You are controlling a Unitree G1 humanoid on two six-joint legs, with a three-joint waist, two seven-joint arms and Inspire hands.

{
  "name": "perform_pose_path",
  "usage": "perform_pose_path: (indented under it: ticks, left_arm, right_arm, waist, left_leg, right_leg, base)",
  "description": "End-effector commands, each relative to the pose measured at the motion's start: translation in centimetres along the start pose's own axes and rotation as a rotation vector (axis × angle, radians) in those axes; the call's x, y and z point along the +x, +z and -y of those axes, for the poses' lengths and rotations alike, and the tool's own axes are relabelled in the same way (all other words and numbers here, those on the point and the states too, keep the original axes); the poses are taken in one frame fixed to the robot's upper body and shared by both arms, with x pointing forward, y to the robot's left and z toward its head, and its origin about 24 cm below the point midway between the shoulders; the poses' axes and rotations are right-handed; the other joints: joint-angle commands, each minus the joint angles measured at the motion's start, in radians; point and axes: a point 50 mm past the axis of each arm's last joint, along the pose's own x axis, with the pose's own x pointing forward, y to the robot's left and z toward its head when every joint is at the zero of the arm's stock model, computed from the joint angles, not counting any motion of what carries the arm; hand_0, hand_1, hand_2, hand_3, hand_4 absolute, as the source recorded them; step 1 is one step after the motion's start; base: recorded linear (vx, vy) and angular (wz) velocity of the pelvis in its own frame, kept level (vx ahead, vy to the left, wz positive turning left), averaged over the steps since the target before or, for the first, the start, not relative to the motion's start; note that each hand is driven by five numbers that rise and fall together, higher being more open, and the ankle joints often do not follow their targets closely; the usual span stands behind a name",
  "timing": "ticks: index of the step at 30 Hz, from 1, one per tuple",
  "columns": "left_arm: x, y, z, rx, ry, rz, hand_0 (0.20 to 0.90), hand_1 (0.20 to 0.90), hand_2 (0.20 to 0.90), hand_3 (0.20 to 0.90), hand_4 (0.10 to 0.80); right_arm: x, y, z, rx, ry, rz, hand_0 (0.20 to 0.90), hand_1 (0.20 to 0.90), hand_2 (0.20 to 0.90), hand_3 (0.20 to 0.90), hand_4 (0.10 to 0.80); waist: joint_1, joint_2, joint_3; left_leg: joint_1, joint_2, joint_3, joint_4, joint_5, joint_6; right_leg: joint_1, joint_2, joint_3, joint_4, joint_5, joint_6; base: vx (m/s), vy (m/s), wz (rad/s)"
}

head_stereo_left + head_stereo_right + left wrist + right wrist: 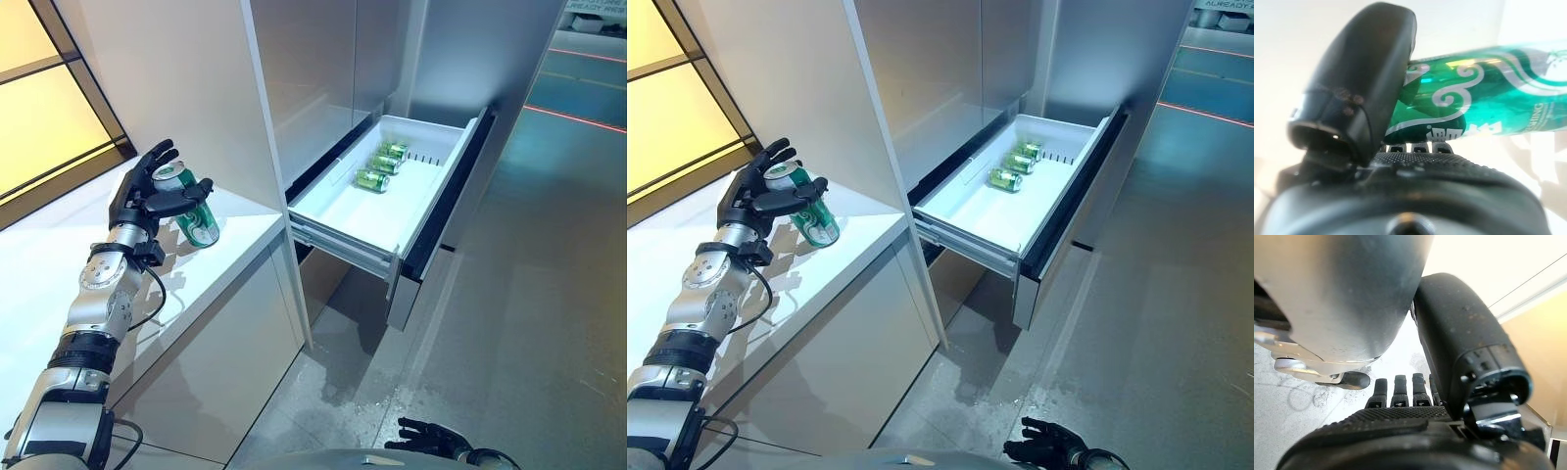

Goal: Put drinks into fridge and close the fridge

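1. The left hand, at middle left, wraps its thumb and fingers round a glossy green drink can – tilted above the white counter.
2. The right hand, at the bottom edge, hangs with fingers loosely extended, holding nothing.
3. Three green cans lie in the open white fridge drawer – upper centre.

White counter, grey speckled floor
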Motion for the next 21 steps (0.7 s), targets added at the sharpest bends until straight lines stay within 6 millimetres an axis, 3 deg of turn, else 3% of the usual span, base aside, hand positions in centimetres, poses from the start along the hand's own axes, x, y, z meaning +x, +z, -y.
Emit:
perform_pose_path:
  ticks: [1, 14, 15, 16, 17, 21]
  left_arm:
    - [1.48, 4.43, -0.40, -0.003, 0.023, 0.203, 0.900, 0.900, 0.900, 0.900, 0.800]
    - [1.56, 4.47, -0.25, -0.016, -0.003, 0.206, 0.900, 0.900, 0.900, 0.900, 0.800]
    - [1.56, 4.50, -0.16, -0.018, -0.013, 0.208, 0.493, 0.493, 0.493, 0.425, 0.325]
    - [1.55, 4.55, -0.10, -0.019, -0.018, 0.210, 0.326, 0.326, 0.326, 0.230, 0.130]
    - [1.55, 4.56, -0.04, -0.021, -0.023, 0.211, 0.300, 0.300, 0.300, 0.200, 0.100]
    - [1.59, 4.63, 0.05, -0.019, -0.037, 0.214, 0.300, 0.300, 0.300, 0.200, 0.100]
  right_arm:
    - [-0.92, -2.22, 1.10, -0.045, 0.001, -0.091, 0.900, 0.900, 0.900, 0.900, 0.800]
    - [-0.95, -2.33, 1.09, -0.047, 0.002, -0.093, 0.900, 0.900, 0.900, 0.900, 0.800]
    - [-0.95, -2.28, 1.12, -0.047, 0.002, -0.093, 0.900, 0.900, 0.900, 0.900, 0.800]
    - [-0.97, -2.26, 1.15, -0.047, 0.003, -0.093, 0.900, 0.900, 0.900, 0.900, 0.800]
    - [-0.96, -2.25, 1.15, -0.047, 0.003, -0.093, 0.900, 0.900, 0.900, 0.900, 0.800]
    - [-1.01, -2.28, 1.24, -0.049, 0.003, -0.093, 0.900, 0.900, 0.900, 0.900, 0.800]
  waist:
    - [-0.004, 0.010, -0.020]
    - [-0.007, 0.010, -0.020]
    - [-0.007, 0.010, -0.019]
    - [-0.007, 0.010, -0.019]
    - [-0.007, 0.010, -0.019]
    - [-0.009, 0.011, -0.020]
  left_leg:
    - [0.004, -0.038, 0.000, 0.046, -0.130, 0.023]
    - [0.006, -0.037, 0.002, 0.046, -0.131, 0.023]
    - [0.006, -0.036, 0.002, 0.046, -0.131, 0.023]
    - [0.006, -0.036, 0.003, 0.046, -0.131, 0.023]
    - [0.006, -0.036, 0.003, 0.046, -0.132, 0.023]
    - [0.006, -0.036, 0.005, 0.045, -0.131, 0.023]
  right_leg:
    - [-0.063, 0.006, 0.002, 0.136, -0.106, 0.057]
    - [-0.062, 0.006, 0.002, 0.137, -0.107, 0.057]
    - [-0.062, 0.006, 0.002, 0.138, -0.108, 0.057]
    - [-0.062, 0.006, 0.002, 0.138, -0.108, 0.057]
    - [-0.062, 0.006, 0.002, 0.138, -0.108, 0.057]
    - [-0.062, 0.006, 0.003, 0.137, -0.107, 0.057]
  base:
    - [0.000, 0.000, 0.00]
    - [0.000, 0.000, 0.00]
    - [0.000, 0.000, 0.00]
    - [0.000, 0.000, 0.00]
    - [0.000, 0.000, 0.00]
    - [0.000, 0.000, 0.00]
